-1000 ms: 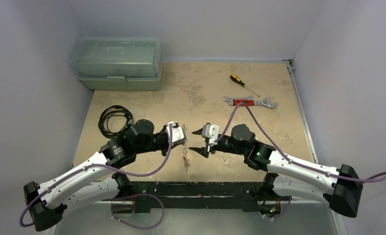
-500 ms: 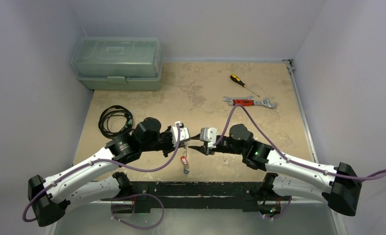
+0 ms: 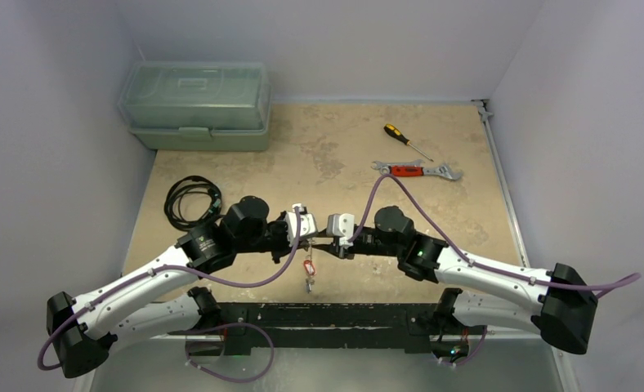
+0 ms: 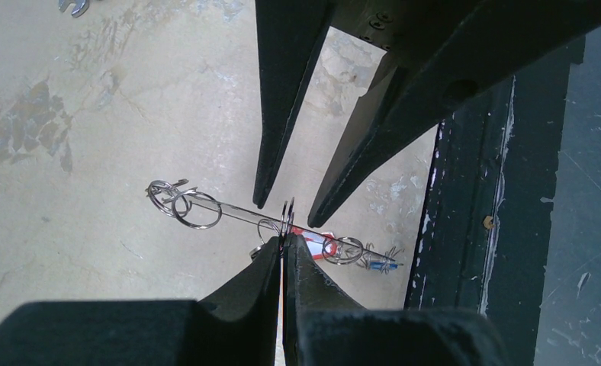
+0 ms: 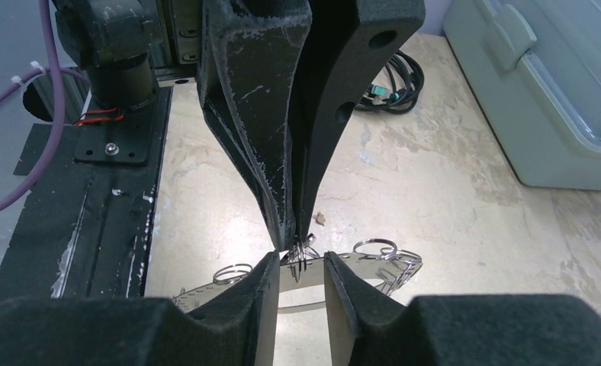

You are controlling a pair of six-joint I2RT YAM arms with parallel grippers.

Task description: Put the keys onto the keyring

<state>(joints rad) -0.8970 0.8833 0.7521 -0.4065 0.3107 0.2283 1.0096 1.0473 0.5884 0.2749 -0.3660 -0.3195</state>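
Between the two sets of fingertips: moved right gripper (image 5: 301, 267) in tight against left gripper (image 4: 283, 248), jaws narrowed but apart, flanking the small ring (image 4: 287, 216) clamped by left. Probably a regrip starting, threading not yet done. Just below, keyring (image 4: 233, 211) and keys (image 3: 308, 268) dangling. Well beyond: toolbox (image 3: 194, 104), cable (image 3: 190, 198), wrench (image 3: 417, 171), screwdriver (image 3: 404, 139), blocking nothing.

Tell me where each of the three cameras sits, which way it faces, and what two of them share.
Top: fixed above and behind the arms, facing down on the table; both arms show, left tool and right tool tip to tip.
Left wrist: faces down past its own shut fingers at the keyring; the right tool shows opposite.
Right wrist: faces leftward past its own parted fingers toward the cable and box; the left tool shows opposite.
Shared: both wrist views show the keyring where both tools meet.
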